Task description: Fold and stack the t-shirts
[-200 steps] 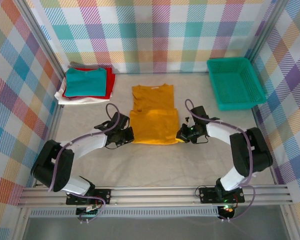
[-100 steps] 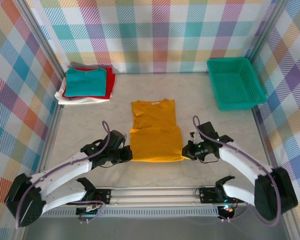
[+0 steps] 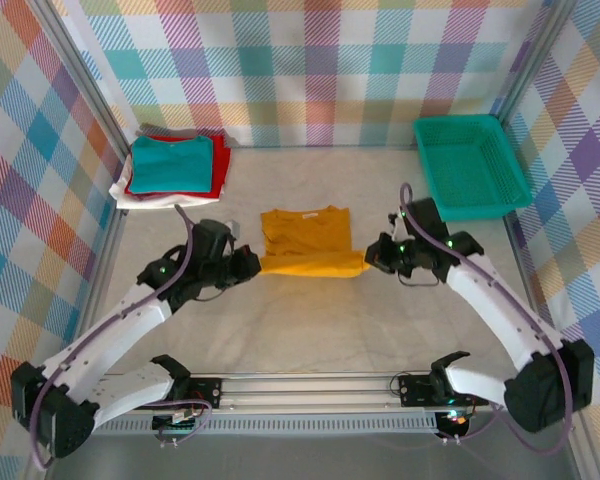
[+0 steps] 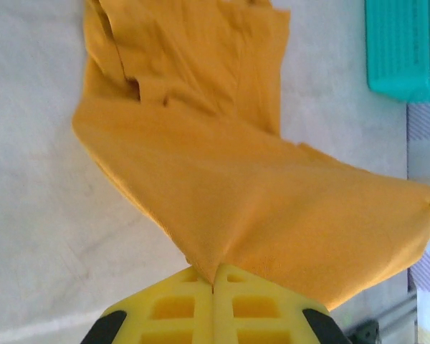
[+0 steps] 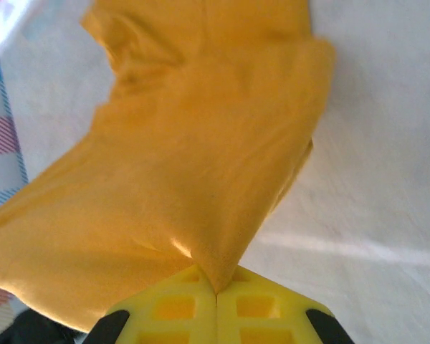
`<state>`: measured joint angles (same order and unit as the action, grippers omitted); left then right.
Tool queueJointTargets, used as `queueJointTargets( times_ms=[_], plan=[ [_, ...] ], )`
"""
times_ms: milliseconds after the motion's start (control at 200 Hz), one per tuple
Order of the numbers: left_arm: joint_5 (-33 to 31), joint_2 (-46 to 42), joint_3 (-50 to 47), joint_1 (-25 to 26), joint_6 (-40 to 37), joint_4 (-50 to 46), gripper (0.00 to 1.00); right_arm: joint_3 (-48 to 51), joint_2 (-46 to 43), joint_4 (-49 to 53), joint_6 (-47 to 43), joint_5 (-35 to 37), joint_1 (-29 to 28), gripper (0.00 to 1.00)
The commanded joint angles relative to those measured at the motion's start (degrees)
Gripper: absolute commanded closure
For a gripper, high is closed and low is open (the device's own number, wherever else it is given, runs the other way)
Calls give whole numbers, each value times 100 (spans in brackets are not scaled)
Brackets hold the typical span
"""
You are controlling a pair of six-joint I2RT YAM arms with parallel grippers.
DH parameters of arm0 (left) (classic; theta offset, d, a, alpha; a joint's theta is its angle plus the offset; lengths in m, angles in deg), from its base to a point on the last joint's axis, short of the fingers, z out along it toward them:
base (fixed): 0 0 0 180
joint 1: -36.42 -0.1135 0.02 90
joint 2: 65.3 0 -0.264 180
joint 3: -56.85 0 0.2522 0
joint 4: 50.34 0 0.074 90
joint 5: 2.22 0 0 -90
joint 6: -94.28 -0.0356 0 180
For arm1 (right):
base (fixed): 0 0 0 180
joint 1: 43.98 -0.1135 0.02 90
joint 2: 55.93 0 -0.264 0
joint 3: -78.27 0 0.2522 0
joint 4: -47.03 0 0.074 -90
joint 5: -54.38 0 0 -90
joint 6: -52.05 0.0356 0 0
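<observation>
The mustard-yellow tee (image 3: 305, 235) sits mid-table (image 3: 310, 330), its collar end flat on the surface and its near edge lifted and stretched taut between the arms. The left gripper (image 3: 248, 262) is clamped on the left corner and the right gripper (image 3: 373, 258) on the right corner. Both wrist views show yellow fingers (image 4: 172, 308) pressed together with cloth pinched in the seam. The folded tees (image 3: 173, 168) are stacked at the far left, teal on top, well apart from the green basket (image 3: 470, 165) at the far right.
</observation>
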<state>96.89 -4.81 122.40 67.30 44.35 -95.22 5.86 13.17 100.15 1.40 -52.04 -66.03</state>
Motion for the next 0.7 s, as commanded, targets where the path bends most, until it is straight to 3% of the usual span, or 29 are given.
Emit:
queueJointTargets(
  times_ms=[0, 180, 540, 560, 595, 625, 695],
  plan=[
    [103, 629, 534, -504, -635, 48, 100, -634, 725, -256, -398, 294, 168, 100],
    [282, 2045, 1374, -1098, -1166, 633, 100, -1615, 2016, -688, -615, 329, 422, 100],
    [115, 4099, 2850, -1622, -1688, 936, 100, -3442, 4070, -778, -793, 331, 567, 100],
    [71, 4243, 3002, -1640, -1743, 921, 90, -3581, 4194, -788, -781, 345, 588, 96],
    [-76, 4481, 3315, -1669, -1824, 876, 68, -3890, 4437, -747, -784, 391, 627, 75],
    [-218, 4674, 3607, -1693, -1909, 803, 55, -4245, 4660, -608, -797, 390, 666, 62],
    [-522, 5079, 4380, -1733, -2059, 431, 43, -5150, 5133, -61, -788, 332, 774, 56]
  ],
)
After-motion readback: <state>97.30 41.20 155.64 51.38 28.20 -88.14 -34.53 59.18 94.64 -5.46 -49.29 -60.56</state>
